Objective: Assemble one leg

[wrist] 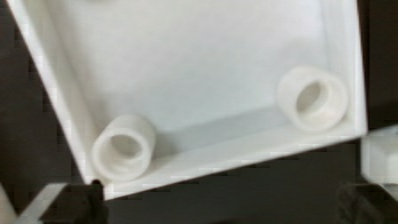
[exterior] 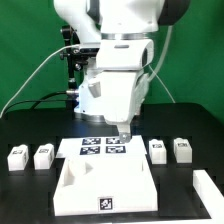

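Four small white legs with marker tags lie on the black table in the exterior view: two on the left [exterior: 17, 157] [exterior: 43, 155] and two on the right [exterior: 157, 150] [exterior: 182, 149]. The large white tray-like piece [exterior: 75, 190] lies in front of the marker board [exterior: 103, 147]. My gripper [exterior: 122, 133] hangs over the board's right end, above the tray's far edge. In the wrist view the tray [wrist: 196, 60] fills the picture, with two round corner sockets [wrist: 125, 148] [wrist: 315, 97]. My gripper [wrist: 214, 212] is open and empty, and its dark fingers [wrist: 71, 205] are plainly visible.
Another white block [exterior: 207, 185] lies at the exterior view's lower right. A white block edge [wrist: 381, 152] shows beside the tray in the wrist view; which part it is cannot be told. Cables and the arm's base stand behind.
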Controlling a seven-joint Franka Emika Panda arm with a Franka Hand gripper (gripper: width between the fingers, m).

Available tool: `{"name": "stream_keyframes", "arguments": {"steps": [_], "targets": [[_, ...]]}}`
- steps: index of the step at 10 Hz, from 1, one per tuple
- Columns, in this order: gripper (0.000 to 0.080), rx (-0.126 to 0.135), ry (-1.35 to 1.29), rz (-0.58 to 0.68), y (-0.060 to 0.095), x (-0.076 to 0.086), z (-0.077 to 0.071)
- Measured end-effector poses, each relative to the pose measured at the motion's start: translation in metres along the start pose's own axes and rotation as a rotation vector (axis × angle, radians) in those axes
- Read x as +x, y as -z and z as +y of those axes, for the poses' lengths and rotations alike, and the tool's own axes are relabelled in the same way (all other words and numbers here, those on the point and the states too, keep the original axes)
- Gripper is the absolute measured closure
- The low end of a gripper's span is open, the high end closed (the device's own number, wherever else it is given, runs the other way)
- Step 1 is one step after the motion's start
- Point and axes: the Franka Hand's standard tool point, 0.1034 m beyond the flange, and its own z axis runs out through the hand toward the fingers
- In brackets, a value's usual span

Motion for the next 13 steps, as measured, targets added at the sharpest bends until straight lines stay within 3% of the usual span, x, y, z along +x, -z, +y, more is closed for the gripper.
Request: {"name": "stream_keyframes", "arguments": {"steps": [1, 6, 7, 9, 11, 13], "targets": [[0.015, 0.003, 0.114, 0.0, -0.004, -0.007, -0.006], [0.015, 0.007, 0.136, -0.001, -0.005, -0.009, -0.007], [0.015, -0.001, 0.154, 0.003, -0.013, -0.014, -0.017], [0.015, 0.011, 0.166, 0.009, -0.04, -0.033, -0.046], [0.015, 0.014, 0.144, 0.024, -0.07, -0.039, -0.052], [0.015, 0.018, 0.136, 0.031, -0.084, -0.041, -0.055]]}}
